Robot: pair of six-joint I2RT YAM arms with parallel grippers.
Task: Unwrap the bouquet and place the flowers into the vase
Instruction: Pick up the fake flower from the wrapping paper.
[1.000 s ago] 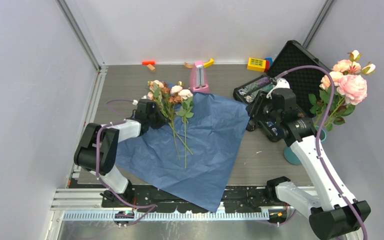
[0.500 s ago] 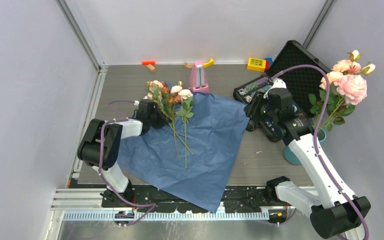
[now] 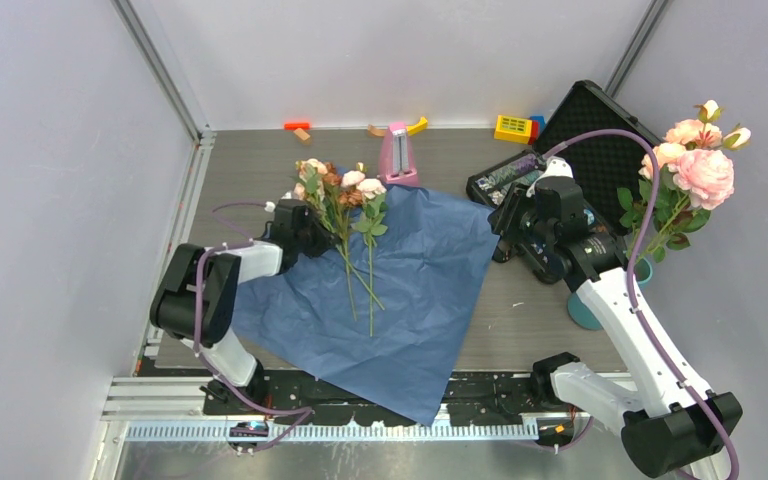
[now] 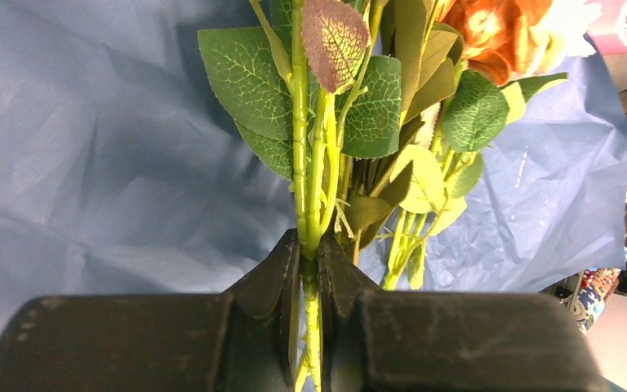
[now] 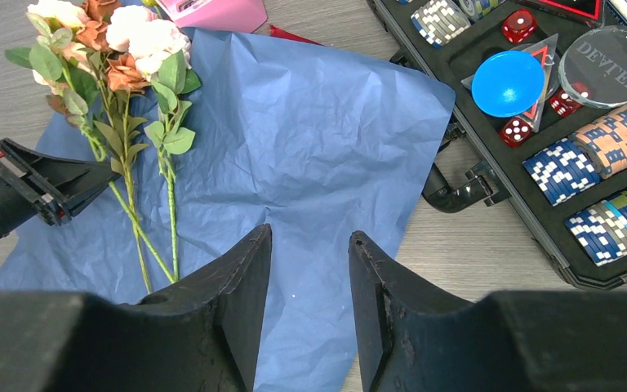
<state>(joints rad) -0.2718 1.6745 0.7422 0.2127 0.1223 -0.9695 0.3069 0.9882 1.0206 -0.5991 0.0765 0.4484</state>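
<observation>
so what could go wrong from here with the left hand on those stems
1. The left hand pinches only a thin stem or two of the flowers; the rest lie loose beside it, so a lift may leave them behind or drag them by tangled leaves.
2. The stems rest on the loose blue paper, which could ride along.
3. The vase is partly hidden by the right arm and already holds roses, so the carry looks crowded.
</observation>
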